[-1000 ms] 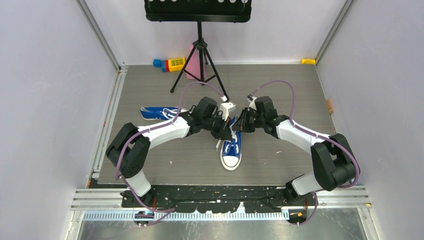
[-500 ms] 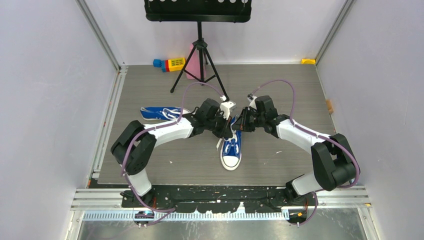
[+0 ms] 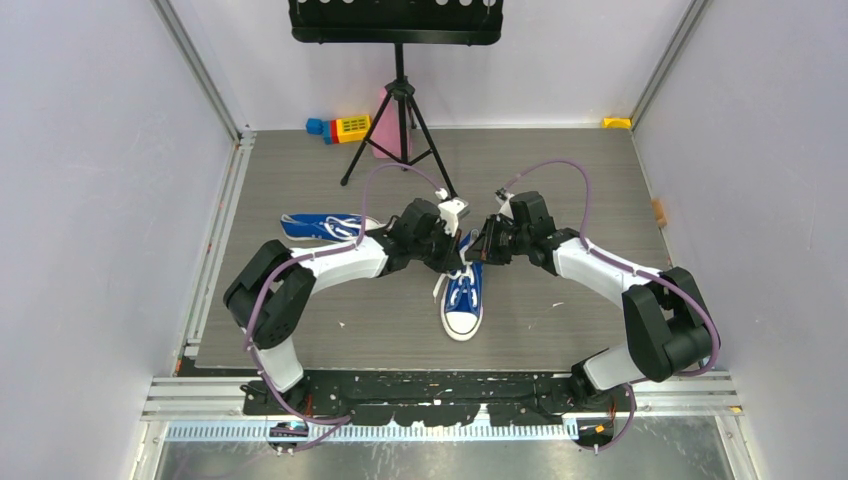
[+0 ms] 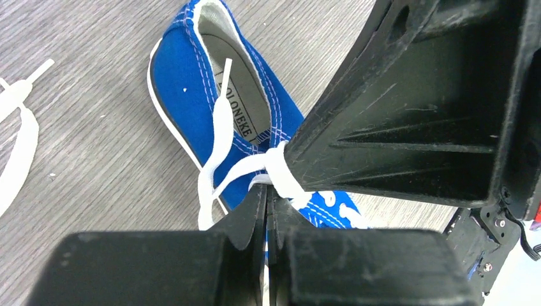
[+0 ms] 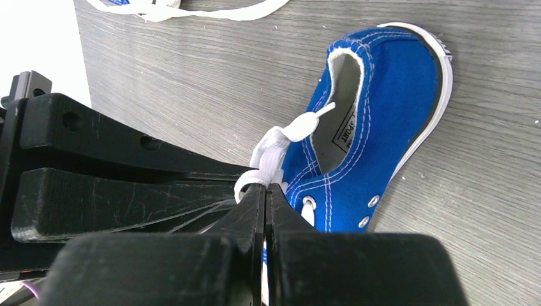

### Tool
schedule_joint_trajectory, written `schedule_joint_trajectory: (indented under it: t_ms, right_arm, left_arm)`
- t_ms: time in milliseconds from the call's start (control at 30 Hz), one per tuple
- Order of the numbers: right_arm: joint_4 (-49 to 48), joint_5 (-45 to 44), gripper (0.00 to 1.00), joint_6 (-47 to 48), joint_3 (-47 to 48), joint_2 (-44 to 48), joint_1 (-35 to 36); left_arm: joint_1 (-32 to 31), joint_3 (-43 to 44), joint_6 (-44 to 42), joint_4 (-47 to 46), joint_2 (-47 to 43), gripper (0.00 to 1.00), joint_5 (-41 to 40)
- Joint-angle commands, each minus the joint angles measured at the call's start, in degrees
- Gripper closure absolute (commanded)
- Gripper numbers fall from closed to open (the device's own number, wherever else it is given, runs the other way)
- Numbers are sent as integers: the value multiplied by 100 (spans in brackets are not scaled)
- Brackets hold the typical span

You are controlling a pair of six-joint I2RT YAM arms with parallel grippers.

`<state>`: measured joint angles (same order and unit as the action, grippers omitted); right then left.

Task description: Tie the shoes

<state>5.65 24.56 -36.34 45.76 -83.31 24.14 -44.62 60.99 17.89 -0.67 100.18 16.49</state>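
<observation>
Your left gripper (image 4: 266, 199) has edged toward the right gripper (image 5: 265, 189) over the shoe (image 3: 463, 302); both pinch lace (image 4: 221, 108); knotting seems underway.

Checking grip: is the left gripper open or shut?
Shut: the left gripper has its fingertips together, pinching the lace above the shoe.

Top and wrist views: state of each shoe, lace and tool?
centre shoe: upright on its sole, untied.
lace: loose, pinched at both tools.
left tool: shut on lace.
right tool: shut on lace.
second shoe: apart at the left, untouched.
</observation>
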Motion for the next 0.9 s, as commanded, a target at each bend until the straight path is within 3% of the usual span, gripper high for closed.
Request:
schedule_joint_trajectory:
  t_ms: [0,567,867]
  right_arm:
    - [-41,-15,100,5,250,71,-14]
    - [31,0,100,-431,255,169,-15]
    - [75,-14,100,-540,283,254,-6]
  left_arm:
    - [-20,-6,157,-524,54,99,149]
    - [8,-148,855,-1699,530,99,1230]
    - [354,-668,1807,-3508,694,100,2176]
